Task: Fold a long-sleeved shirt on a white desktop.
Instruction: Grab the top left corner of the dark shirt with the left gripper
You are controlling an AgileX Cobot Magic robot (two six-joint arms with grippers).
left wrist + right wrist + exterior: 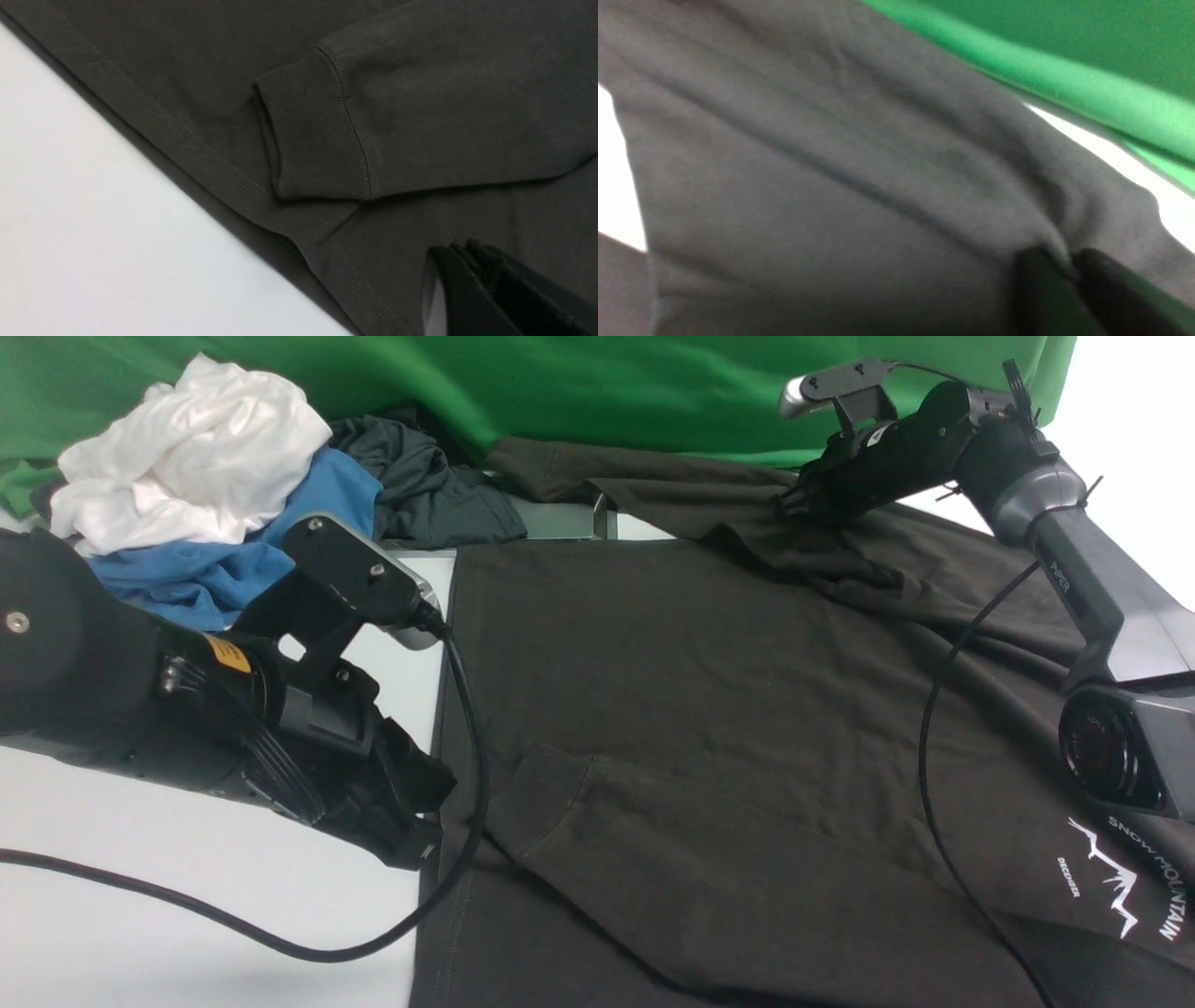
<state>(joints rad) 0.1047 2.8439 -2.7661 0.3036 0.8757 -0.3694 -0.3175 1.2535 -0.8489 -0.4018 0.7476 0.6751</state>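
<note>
The long-sleeved shirt [700, 709] lies spread over the white desktop [187, 896], with its white logo [1120, 887] at the near right. One sleeve is folded across the body, its ribbed cuff [317, 135] lying near the hem. My left gripper [420, 840] hovers well above the shirt's left edge. Its fingers [460, 247] are pressed together with nothing between them. My right gripper [789, 502] is at the far side, shut on a raised fold of the shirt [831, 163]. The fabric is pinched between its fingertips [1041, 270].
A pile of white [187, 448], blue [233, 560] and dark grey [429, 485] garments sits at the back left. The green backdrop [607, 383] hangs behind. A silver-rimmed panel [560, 518] shows at the back, and a black cable [476, 747] trails from my left arm.
</note>
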